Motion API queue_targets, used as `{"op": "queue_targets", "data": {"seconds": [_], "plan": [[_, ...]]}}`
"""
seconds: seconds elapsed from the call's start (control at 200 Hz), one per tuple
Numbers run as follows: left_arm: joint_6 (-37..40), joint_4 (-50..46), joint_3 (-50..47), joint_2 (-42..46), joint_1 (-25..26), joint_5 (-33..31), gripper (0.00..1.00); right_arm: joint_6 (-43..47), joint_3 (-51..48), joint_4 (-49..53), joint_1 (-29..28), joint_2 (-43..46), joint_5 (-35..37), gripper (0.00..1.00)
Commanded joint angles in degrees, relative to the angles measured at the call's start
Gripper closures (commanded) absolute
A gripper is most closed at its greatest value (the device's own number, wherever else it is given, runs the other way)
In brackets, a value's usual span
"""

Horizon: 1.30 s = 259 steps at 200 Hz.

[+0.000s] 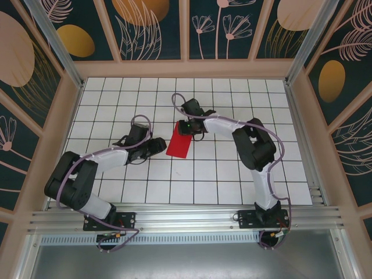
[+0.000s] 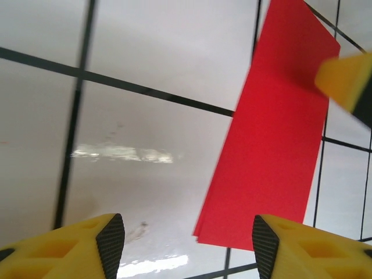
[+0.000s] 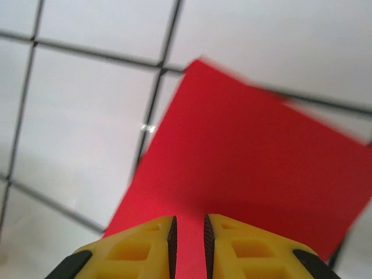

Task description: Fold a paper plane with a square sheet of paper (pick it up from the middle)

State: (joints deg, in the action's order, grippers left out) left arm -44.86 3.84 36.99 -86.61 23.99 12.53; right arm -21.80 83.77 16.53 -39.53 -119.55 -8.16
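**While the sheet lies as a plain folded strip: task status and work area**

Although the task calls for a finished dart, the square sheet of paper [image 1: 179, 139] shows as a narrow red rectangle lying flat near the middle of the surface [image 1: 232, 174]. In the left wrist view its near edge looks doubled, so a first fold in half is judged complete. No pointed nose, diagonal corner folds or wings are visible. By this judgement most of the folding is left to do.

1. Left claw [image 1: 158, 145]: open, jaws wide apart, low over the surface just beside the sheet's near left corner, holding nothing.
2. Right claw [image 1: 186, 129]: nearly closed, with a slim slit between the fingers, placed at the sheet's far end. Whether it pinches an edge or only presses down cannot be told.

Surface: white and glossy, ruled into square tiles by thin black lines, with soft reflections.

Room: a pale wooden frame encloses the cell. Its panels are dark teal with orange ovals and pale line-drawn plants. Aluminium posts stand at the far corners, and an aluminium rail at the near edge carries both arm bases.
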Motion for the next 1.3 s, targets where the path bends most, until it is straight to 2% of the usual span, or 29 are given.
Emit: {"op": "queue_targets", "data": {"seconds": [0.0, 0.185, 0.315, 0.46, 0.59, 0.741, 0.881, 1.031, 1.161, 1.291], "plan": [[-2.2, 1.3, -1.5, 2.6, -1.8, -2.3, 0.35, -4.7, -3.2, 2.1, -3.8, 2.9, -1.6, 0.78], [-3.6, 1.9, -2.9, 4.1, -3.2, -4.1, 0.26, -6.2, -6.7, 2.3, -6.5, 2.0, -4.6, 0.78], [-3.5, 2.0, -2.8, 4.1, -3.2, -3.9, 0.22, -3.2, -9.1, 5.6, -7.2, 2.0, -5.5, 0.78], [-3.0, 2.5, -2.9, 4.3, -3.2, -2.9, 0.15, 2.2, -13.8, 9.5, -6.6, 7.1, -3.4, 0.79], [-1.4, 3.3, -2.9, 4.0, -3.2, -0.9, 0.15, 1.8, -13.7, 7.8, -5.2, 11.4, -1.6, 0.77], [-0.8, 3.9, -3.2, 4.7, -3.2, 2.3, 0.14, -3.9, -11.6, 4.2, -4.1, 12.4, 3.4, 0.68], [-1.0, 4.5, -3.8, 5.1, -3.2, 5.1, 0.15, -5.6, -9.0, 4.3, -3.3, 9.7, 6.7, 0.57], [-1.5, 5.4, -4.3, 4.6, -3.1, 6.8, 0.17, -4.9, -4.3, 6.7, -3.5, 5.2, 8.7, 0.5], [-1.9, 6.0, -4.6, 4.1, -3.1, 7.1, 0.19, -4.4, -1.7, 8.2, -3.5, 2.2, 11.4, 0.45], [-1.9, 6.3, -4.3, 3.3, -2.7, 8.0, 0.22, -4.1, -0.4, 8.3, -3.6, -0.2, 11.4, 0.45]]}}
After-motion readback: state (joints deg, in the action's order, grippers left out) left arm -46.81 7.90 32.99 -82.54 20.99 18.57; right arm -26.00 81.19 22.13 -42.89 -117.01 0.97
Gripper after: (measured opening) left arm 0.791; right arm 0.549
